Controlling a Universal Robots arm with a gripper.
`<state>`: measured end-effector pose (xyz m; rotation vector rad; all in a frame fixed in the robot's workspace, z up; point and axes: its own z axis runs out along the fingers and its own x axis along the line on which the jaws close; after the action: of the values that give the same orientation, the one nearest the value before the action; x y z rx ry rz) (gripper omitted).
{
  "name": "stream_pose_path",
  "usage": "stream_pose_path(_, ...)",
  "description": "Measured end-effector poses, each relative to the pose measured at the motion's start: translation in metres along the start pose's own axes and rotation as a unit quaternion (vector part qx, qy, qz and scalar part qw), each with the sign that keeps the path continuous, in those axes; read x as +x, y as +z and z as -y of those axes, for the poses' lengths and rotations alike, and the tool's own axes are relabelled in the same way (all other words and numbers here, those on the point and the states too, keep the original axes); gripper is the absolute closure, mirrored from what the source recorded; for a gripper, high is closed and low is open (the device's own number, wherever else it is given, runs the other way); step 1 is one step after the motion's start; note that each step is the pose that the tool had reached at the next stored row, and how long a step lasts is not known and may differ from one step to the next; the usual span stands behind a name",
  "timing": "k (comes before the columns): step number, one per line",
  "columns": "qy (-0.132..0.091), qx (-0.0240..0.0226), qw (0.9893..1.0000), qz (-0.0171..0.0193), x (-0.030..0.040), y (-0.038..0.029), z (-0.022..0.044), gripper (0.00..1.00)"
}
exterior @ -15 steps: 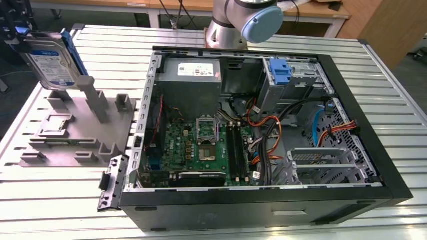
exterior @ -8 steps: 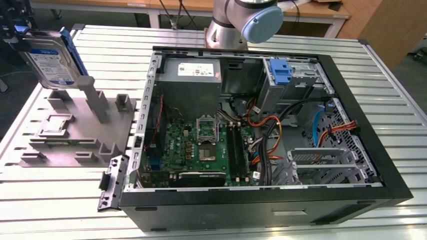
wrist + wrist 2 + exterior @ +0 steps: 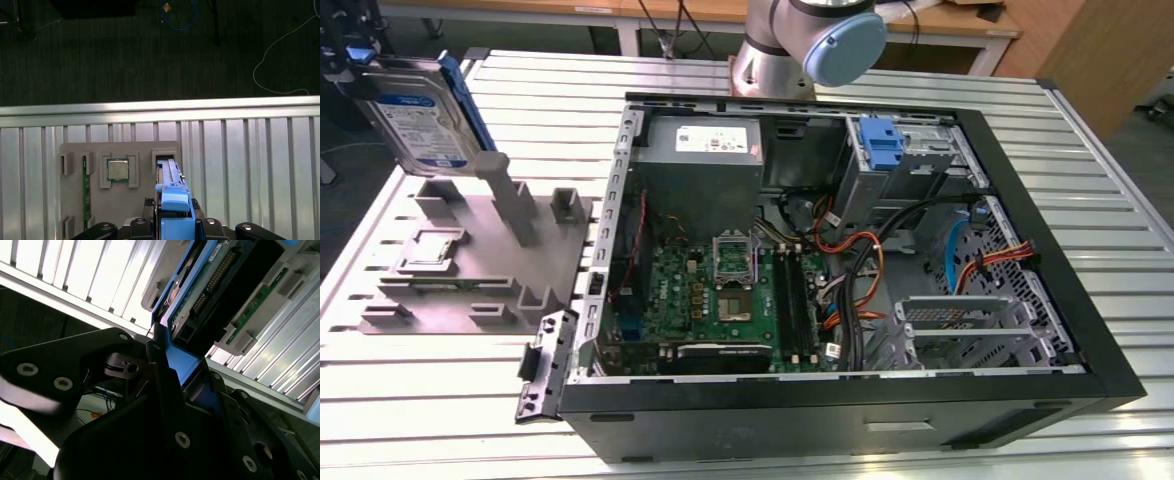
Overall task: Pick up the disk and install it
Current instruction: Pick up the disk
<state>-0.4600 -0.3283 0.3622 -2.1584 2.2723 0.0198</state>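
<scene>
The disk (image 3: 416,115) hangs tilted in the air at the exterior view's left, label showing, blue frame along its edge. My gripper (image 3: 360,65) is shut on its upper end, above the grey fixture plate (image 3: 467,265). In the first wrist view the disk's blue frame (image 3: 172,197) stands edge-on in my gripper (image 3: 172,222), just over an open slot (image 3: 165,160) in the plate. In the second wrist view the disk's green circuit-board side (image 3: 210,285) shows, with my gripper (image 3: 170,365) clamped on the blue frame.
The open computer case (image 3: 1067,300) lies at the exterior view's right, with a blue latch piece (image 3: 881,140) at its far bay and a grey metal cage (image 3: 954,325) near the front. The fixture plate carries a processor chip (image 3: 118,170) and a memory stick (image 3: 86,190).
</scene>
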Motion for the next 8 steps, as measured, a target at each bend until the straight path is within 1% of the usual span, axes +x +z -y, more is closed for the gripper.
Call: stream_pose_path(8, 0.000, 0.0000, 1.0000, 0.0000, 0.0000, -0.0016, 0.0001, 0.64)
